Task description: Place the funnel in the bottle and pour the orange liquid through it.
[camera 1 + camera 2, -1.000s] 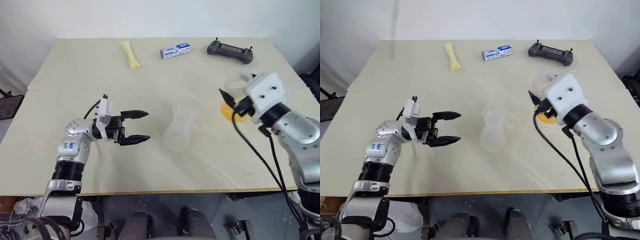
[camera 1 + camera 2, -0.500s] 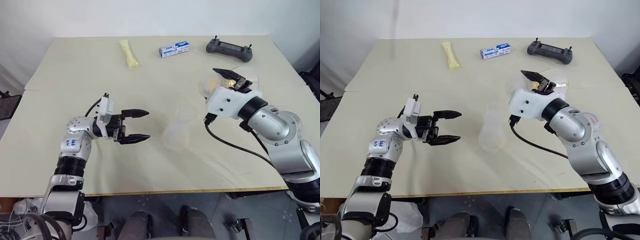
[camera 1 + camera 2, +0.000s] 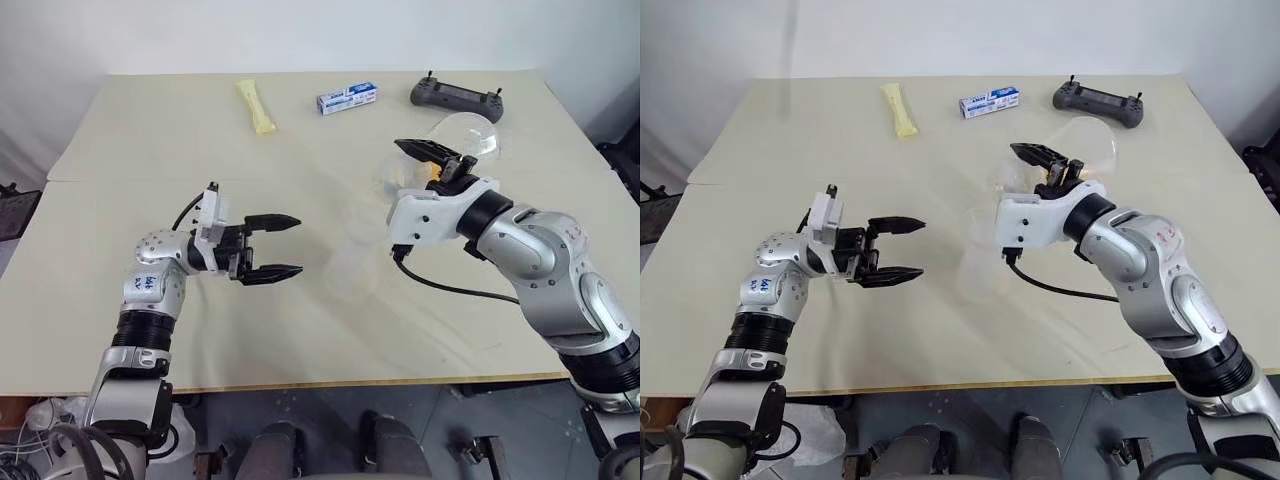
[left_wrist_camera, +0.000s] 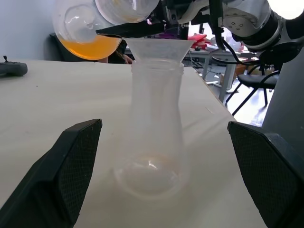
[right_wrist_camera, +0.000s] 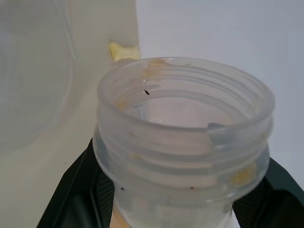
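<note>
Beige tabletop (image 3: pixel 150 140) is seen from the head camera, with a pale wall behind. At its far edge lie a yellow packet (image 3: pixel 258 106), a small blue-and-white box (image 3: pixel 348 98) and a dark controller (image 3: pixel 456 98). The bottle (image 3: pixel 352 262) stands upright near the table's middle with the funnel (image 3: pixel 368 215) seated in its neck. The left gripper (image 3: pixel 270 244) is held level just beside the bottle, its fingers spread wide and holding nothing. The right gripper (image 3: pixel 432 160) is clamped on a round clear flask (image 3: pixel 462 140), tipped on its side above the funnel.

From the left wrist, the bottle (image 4: pixel 153 137) is seen standing between the parted fingers (image 4: pixel 71 166), funnel (image 4: pixel 159 49) on top, and the orange liquid (image 4: pixel 92 47) is pooled in the tilted flask (image 4: pixel 85 23) just beside the funnel's rim.

From the right wrist, the flask's threaded mouth (image 5: pixel 185 137) is gripped between the black fingers (image 5: pixel 76 194).
</note>
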Robot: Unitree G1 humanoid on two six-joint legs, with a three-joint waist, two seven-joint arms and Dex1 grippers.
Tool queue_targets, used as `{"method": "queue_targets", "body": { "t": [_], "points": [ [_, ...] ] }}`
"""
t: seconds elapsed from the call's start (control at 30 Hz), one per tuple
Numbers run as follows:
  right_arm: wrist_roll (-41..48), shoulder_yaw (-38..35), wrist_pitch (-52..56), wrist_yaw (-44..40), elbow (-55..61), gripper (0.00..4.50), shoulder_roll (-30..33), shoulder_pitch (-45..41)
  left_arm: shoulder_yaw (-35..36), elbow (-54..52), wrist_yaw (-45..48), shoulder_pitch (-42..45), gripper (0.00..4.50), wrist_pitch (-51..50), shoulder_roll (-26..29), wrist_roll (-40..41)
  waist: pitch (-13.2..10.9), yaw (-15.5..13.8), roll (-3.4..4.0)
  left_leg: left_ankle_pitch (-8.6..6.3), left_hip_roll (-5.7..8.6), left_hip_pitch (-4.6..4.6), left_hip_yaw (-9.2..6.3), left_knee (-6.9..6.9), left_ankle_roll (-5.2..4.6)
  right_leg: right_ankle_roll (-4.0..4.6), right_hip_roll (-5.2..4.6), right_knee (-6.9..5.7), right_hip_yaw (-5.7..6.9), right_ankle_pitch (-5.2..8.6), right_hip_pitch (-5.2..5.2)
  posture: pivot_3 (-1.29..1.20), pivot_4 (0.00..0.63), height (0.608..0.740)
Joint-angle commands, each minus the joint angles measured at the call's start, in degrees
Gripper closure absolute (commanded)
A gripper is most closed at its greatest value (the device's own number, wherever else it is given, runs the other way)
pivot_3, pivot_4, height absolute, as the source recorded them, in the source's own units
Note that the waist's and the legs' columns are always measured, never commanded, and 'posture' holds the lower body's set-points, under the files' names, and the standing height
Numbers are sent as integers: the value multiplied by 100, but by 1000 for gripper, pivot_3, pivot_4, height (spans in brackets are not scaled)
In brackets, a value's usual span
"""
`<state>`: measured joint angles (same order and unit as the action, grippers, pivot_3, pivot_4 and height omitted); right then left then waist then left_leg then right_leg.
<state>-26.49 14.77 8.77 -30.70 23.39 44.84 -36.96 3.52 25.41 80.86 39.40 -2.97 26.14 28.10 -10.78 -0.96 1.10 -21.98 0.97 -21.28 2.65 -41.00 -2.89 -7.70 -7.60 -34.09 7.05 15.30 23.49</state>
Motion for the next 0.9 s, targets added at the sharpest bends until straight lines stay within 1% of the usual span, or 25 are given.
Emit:
{"method": "queue_targets", "body": {
  "t": [0.03,0.47,0.9],
  "points": [
    [-227,-137,-257,-36,124,1858,-31,-168,210,-219,-82,-43,0,-65,-23,210,0,-1,0,0,0,0,-2,0,0,0,0,-2,1,0,0,0,150,740],
    [-525,-245,-1030,-336,-54,1858,64,-185,364,-311,-93,-27,0,-297,-164,407,0,12,0,0,0,0,-3,0,0,0,0,-2,1,0,0,0,150,740],
    [-927,-369,-1500,-299,-281,1858,116,-235,387,-351,-15,-55,0,-406,-191,501,0,36,0,1,-1,0,-3,0,1,0,0,-2,1,0,0,0,150,740]
  ]
}}
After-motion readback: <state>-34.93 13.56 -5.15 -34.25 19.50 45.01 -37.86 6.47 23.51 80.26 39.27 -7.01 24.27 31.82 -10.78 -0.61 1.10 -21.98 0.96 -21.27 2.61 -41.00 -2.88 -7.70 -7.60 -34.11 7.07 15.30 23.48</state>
